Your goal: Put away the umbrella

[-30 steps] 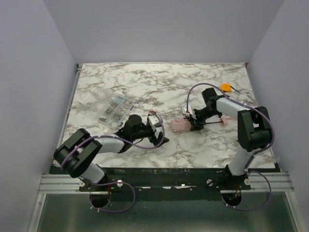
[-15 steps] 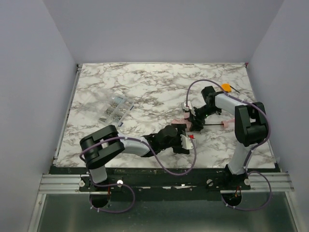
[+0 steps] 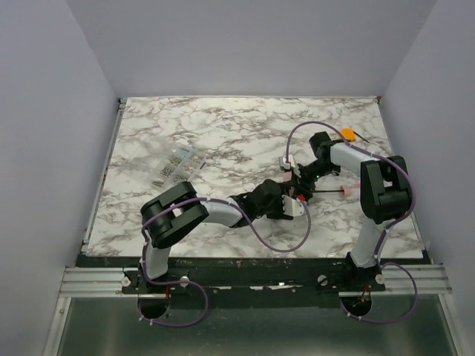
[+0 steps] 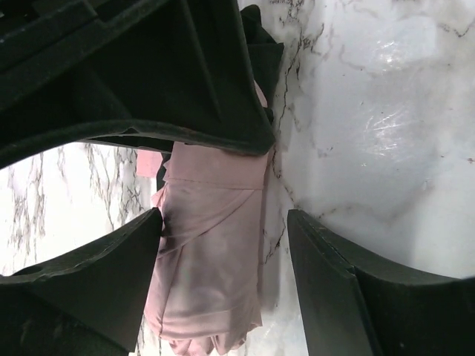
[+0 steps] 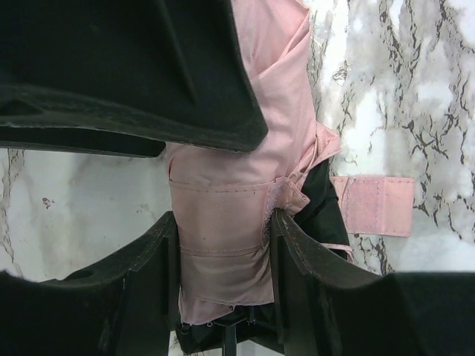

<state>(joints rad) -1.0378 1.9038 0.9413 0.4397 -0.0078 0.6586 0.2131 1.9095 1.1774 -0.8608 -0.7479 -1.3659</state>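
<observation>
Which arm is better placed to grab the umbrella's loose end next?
Left. The left gripper stands open astride the umbrella's free end; the right gripper is clamped on it, so probably busy.

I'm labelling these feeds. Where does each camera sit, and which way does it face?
Top external: above and behind the bases, looking down on the table; left arm and right arm show.
Left wrist: on the left arm, facing down through the left gripper at the umbrella.
Right wrist: likewise, right gripper clamping the umbrella.
Shared: both wrist views show the umbrella's pink fabric.
</observation>
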